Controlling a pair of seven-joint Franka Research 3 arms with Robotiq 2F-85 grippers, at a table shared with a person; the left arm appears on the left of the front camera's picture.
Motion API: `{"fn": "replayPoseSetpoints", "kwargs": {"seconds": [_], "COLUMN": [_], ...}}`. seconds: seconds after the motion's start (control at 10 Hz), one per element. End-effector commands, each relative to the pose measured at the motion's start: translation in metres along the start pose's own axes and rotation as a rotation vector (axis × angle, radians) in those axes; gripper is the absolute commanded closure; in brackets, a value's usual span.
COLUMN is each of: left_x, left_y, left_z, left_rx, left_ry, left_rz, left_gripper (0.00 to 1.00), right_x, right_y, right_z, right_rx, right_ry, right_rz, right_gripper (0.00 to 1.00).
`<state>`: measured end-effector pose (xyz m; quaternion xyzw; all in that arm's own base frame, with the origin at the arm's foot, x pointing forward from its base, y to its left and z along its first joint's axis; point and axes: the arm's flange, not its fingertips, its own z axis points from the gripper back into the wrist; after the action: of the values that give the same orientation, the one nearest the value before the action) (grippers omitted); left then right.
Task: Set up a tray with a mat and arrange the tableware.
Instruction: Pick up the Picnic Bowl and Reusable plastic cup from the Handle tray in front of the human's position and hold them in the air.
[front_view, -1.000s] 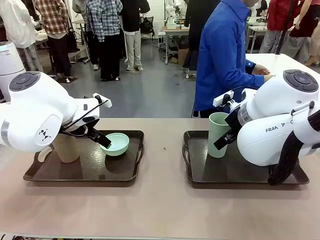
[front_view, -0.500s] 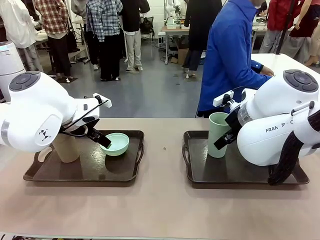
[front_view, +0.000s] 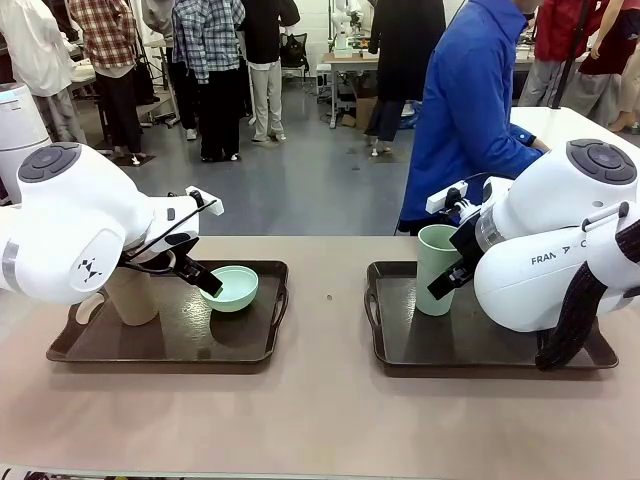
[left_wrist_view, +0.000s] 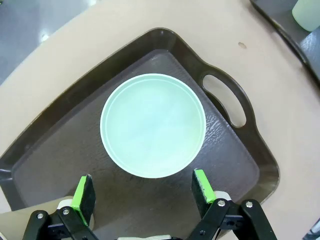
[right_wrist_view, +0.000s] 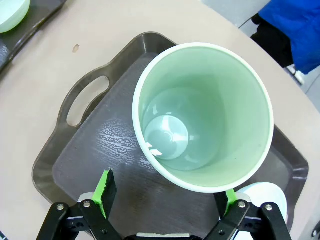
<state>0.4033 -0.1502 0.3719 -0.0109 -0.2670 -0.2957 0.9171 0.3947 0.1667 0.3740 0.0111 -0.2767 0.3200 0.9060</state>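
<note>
Both arms poised, jaws wide apart, nothing held.
The left gripper (left_wrist_view: 143, 189) hangs just short of the mint green bowl (left_wrist_view: 152, 125) on the left tray (front_view: 240, 340), with the tan cup (front_view: 135, 297) beside it. The right gripper (right_wrist_view: 167, 192) is close by the upright sage green cup (right_wrist_view: 202, 115) on the right tray (front_view: 420, 340).

A sage green cup (right_wrist_view: 202, 117) is seen from above, set upright on a dark brown tray (right_wrist_view: 90, 165), whose handle slot is cut to the cup's left. The right gripper (right_wrist_view: 168, 191) is held open on the near side of the cup, its green pads (right_wrist_view: 105, 187) spread wide to either side. A light blue bowl (right_wrist_view: 265, 192) is partly hidden behind the right pad. On the beige table (right_wrist_view: 115, 25), far left, a mint green bowl (right_wrist_view: 11, 12) is set on a second tray (right_wrist_view: 35, 22).
</note>
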Motion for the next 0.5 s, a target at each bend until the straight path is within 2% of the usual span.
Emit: {"fn": "replayPoseSetpoints", "kwargs": {"seconds": [0.0,0.3,0.4], "left_x": [0.000,0.000,-0.011], "left_y": [0.000,0.000,-0.003], "left_z": [0.000,0.000,0.007], "left_rx": [0.000,0.000,-0.051], "left_ry": [0.000,0.000,0.000], "left_rz": [0.000,0.000,-0.015], "left_gripper": [0.00,0.00,0.00], "right_x": [0.000,0.000,-0.006], "right_y": [0.000,0.000,0.001], "right_z": [0.000,0.000,0.004], "right_rx": [0.000,0.000,0.001], "right_ry": [-0.001,0.000,0.029], "right_rz": [0.000,0.000,-0.044], "right_gripper": [0.00,0.00,0.00]}}
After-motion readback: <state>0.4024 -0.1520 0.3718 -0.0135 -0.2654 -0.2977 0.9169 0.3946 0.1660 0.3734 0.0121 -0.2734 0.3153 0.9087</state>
